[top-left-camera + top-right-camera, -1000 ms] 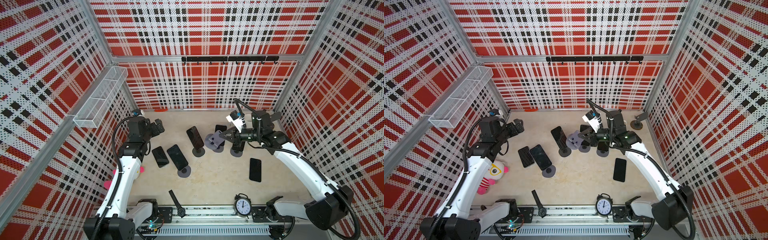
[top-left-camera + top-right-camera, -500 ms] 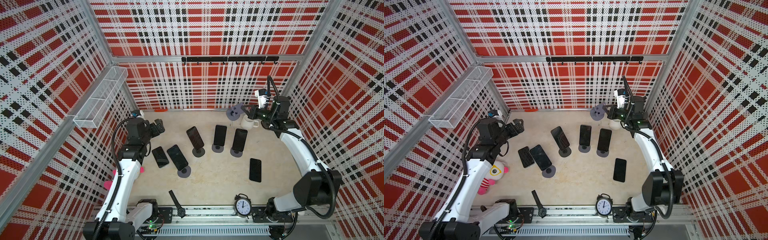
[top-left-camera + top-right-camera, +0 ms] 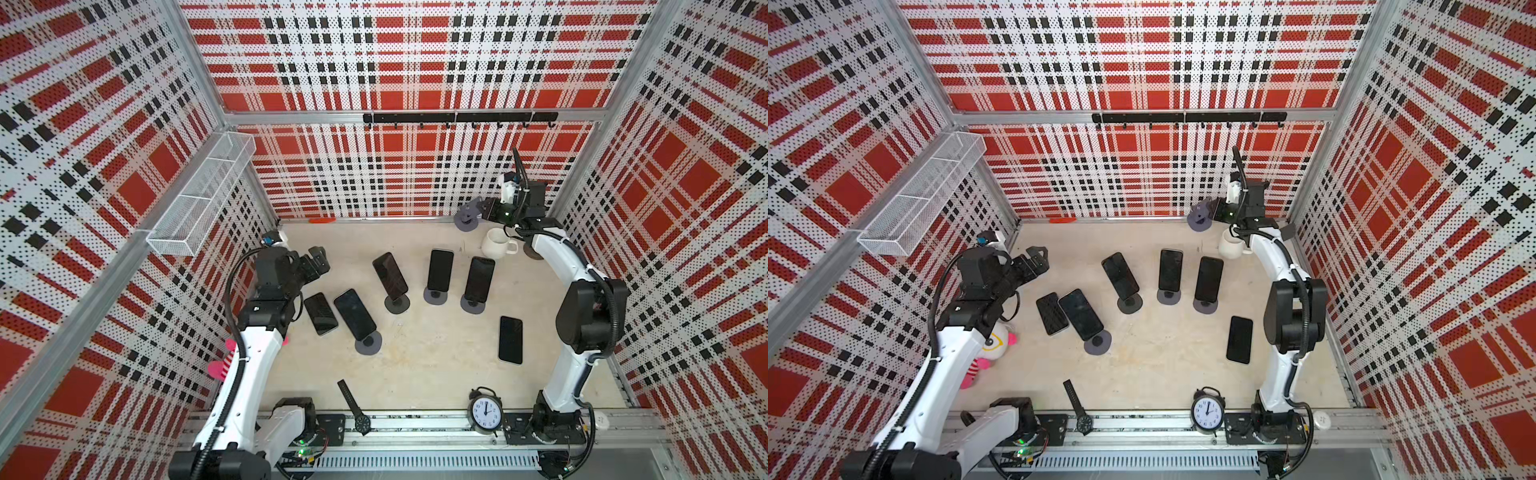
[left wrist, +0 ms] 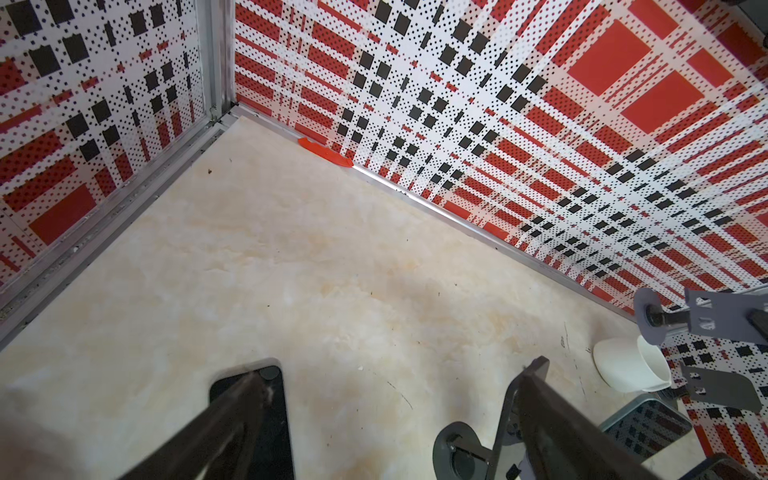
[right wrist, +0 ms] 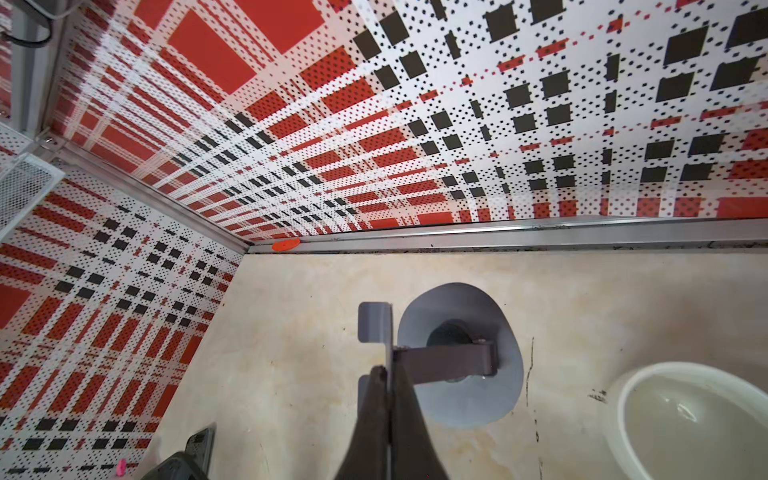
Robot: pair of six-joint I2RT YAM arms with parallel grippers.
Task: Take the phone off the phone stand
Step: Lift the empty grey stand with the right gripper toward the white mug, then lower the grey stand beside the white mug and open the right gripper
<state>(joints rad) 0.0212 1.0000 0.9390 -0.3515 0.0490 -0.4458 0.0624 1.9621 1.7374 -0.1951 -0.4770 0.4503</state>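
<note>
Spread hand (image 4: 395,369) above flat phone (image 4: 277,411)

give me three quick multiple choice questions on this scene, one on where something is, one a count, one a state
1. Where does the white mug stand?
A. front left corner
B. back right in both top views
C. dead centre

2. How many phones show in a top view?
A. three
B. six
C. nine

3. What are the jaws of the right gripper doing?
A. standing wide open
B. shut on a phone
C. shut on an empty grey phone stand

Answers:
1 B, the mug sits at the far edge on the right, beside the held stand.
2 B, four are propped up and two lie flat.
3 C, the right wrist view shows the jaws closed on the stand's plate, with no phone on it.
</note>
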